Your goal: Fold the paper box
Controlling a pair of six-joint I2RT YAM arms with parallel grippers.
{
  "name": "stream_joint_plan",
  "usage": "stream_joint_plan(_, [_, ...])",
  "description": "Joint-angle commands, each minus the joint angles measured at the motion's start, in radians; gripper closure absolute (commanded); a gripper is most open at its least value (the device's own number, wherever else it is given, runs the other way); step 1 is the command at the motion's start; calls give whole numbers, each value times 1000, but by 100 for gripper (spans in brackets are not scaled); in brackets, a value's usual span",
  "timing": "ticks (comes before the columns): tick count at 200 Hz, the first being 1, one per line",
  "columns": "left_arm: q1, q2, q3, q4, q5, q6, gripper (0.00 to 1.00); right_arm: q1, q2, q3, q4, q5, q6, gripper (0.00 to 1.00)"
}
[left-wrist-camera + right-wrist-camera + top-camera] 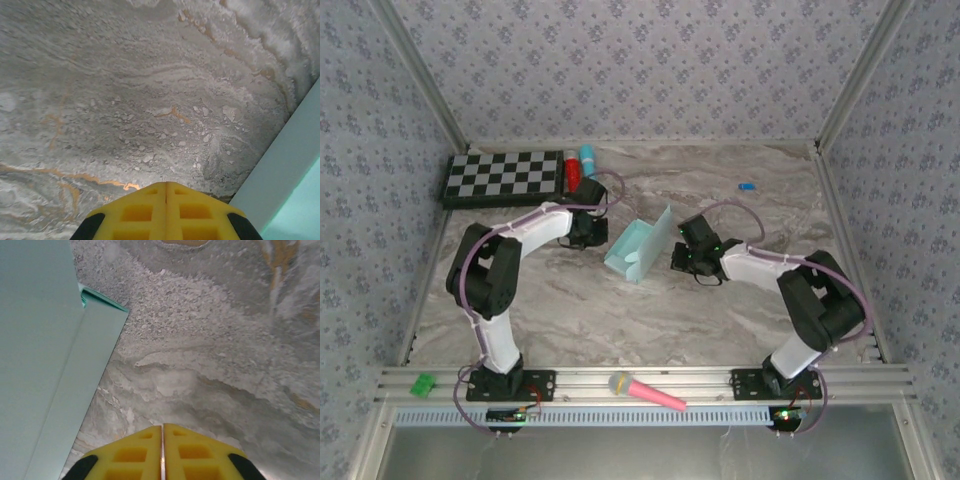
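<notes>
**Yellow fingers (140, 212) closed on nothing; box half formed between the arms**

Left gripper (166, 195), nearest the lens in its wrist view: the two yellow pads meet along a fine seam with no card between them, clenched and empty over the marbled table (125, 100). Paper box (292, 165) lies to the right of these fingers, apart from them, its pale wall rising at an angle. From above, the box (638, 250) sits between the two grippers as a shallow open tray, with one long panel standing tilted on its right side. Judged progress: base and low walls appear raised. The upright panel is not yet folded over, so closing remains. Right gripper (162, 435): pads likewise pressed together, holding nothing. The box (40, 365) lies to the left of these fingers, near but not touching.
</notes>
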Motion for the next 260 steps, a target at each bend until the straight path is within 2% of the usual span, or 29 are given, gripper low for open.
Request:
stream_joint_plan(1, [1, 15, 9, 16, 63, 27, 100, -12, 47, -4, 95, -40, 34, 94])
stream_joint_plan(28, [0, 19, -21, 32, 123, 24, 100, -27, 101, 15, 145, -81, 29, 98])
stream_joint_plan(72, [-28, -19, -106, 64, 177, -15, 100, -54, 166, 74, 134, -106, 5, 98])
stream_joint_plan(175, [-136, -115, -234, 124, 194, -152, 100, -101, 333, 297, 55, -286, -148, 100])
stream_joint_plan(227, [-190, -139, -244, 146, 198, -199, 100, -104, 343, 406, -44, -288, -212, 100])
stream_joint_plan(260, [-194, -176, -250, 141, 177, -211, 100, -148, 333, 443, -115, -255, -238, 99])
